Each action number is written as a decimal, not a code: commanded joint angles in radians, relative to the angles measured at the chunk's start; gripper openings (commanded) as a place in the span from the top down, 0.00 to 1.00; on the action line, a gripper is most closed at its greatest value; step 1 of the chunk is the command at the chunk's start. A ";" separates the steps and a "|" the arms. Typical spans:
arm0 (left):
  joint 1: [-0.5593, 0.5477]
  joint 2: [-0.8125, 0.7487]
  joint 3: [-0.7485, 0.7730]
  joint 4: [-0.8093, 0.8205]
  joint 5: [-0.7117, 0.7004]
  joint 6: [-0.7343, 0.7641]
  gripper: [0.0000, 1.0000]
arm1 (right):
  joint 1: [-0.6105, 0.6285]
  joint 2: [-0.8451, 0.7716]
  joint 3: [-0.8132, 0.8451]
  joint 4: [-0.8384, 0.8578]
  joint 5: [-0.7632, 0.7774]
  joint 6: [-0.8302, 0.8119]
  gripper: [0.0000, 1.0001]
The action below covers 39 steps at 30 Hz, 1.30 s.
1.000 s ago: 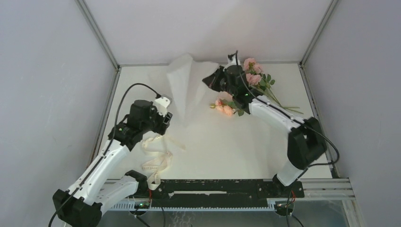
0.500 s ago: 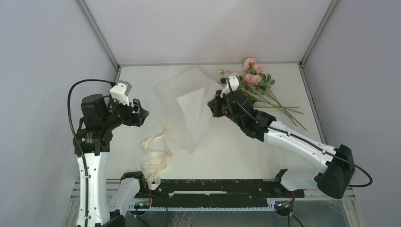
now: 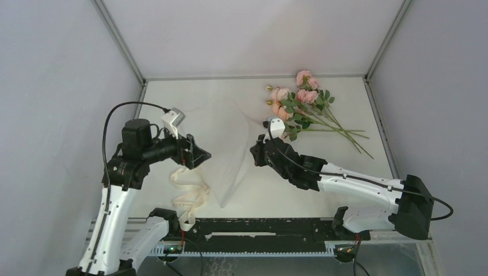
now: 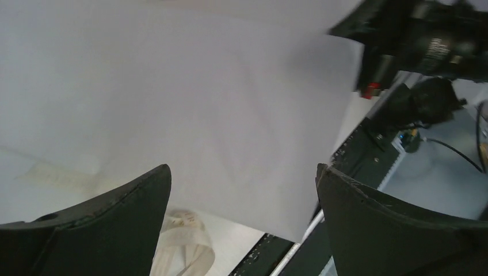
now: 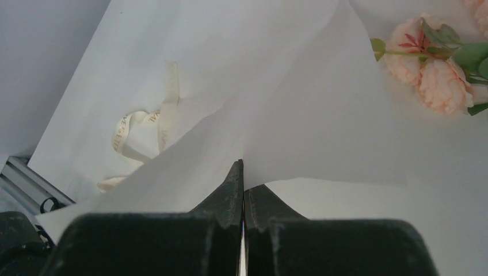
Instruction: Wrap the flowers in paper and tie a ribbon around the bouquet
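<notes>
The right end effector [image 5: 242,168] is clenched on an edge of the paper [image 3: 230,150], holding the sheet partly lifted off the bench [image 3: 288,195]. The sheet spreads toward the left end effector [image 4: 243,171], which is released, fingers wide apart, with the paper just ahead of them. The looped ribbon [image 3: 187,192] lies on the bench beneath the left end effector, and the flowers [image 3: 299,102] lie loose beyond the right end effector, to its right.

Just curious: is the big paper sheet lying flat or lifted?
Partly lifted: the right gripper, shut, pinches one edge, and the paper slopes up from the table.
</notes>
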 commanded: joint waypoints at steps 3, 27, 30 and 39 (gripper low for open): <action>-0.420 0.097 0.042 0.122 -0.272 -0.013 0.00 | -0.005 0.028 0.031 0.157 -0.033 0.094 1.00; -0.621 0.292 0.107 0.234 -0.564 0.050 1.00 | -0.026 -0.006 0.048 0.115 -0.042 0.134 1.00; -0.590 0.264 0.151 0.251 -0.646 0.062 1.00 | -0.038 -0.071 0.049 0.089 0.020 0.096 1.00; -0.203 0.158 0.162 0.393 -0.582 0.030 1.00 | 0.107 -0.297 0.023 0.048 0.383 -0.053 1.00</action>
